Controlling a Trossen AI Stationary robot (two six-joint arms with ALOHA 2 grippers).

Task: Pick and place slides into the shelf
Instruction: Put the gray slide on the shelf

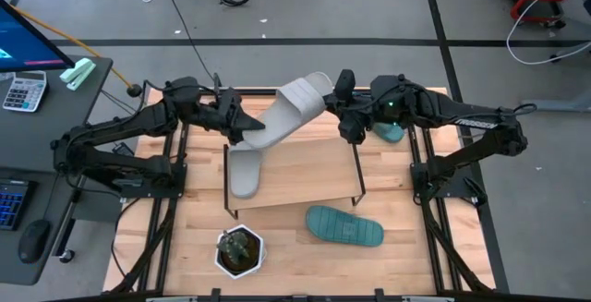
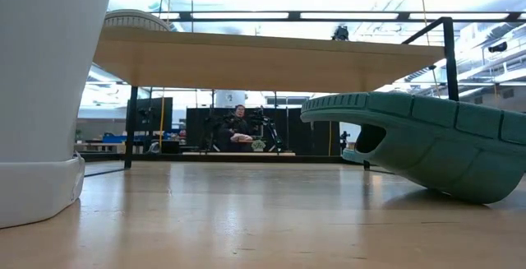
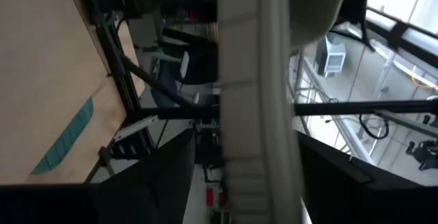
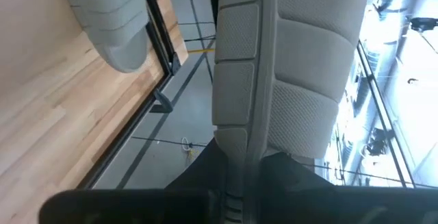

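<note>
Grey slide [image 1: 288, 111] hangs tilted above your shelf [image 1: 314, 168], the right gripper [image 1: 343, 108] clamped on its rim at two o'clock and the left gripper [image 1: 247, 128], jaws wide, around its eight o'clock end, with another grey slide [image 1: 246, 170] lying on the shelf's nine o'clock side.

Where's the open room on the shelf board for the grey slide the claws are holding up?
The shelf is bare from the resting grey slide across to its right frame. The left end is taken. The held slide hangs between left claw and right claw.
</note>
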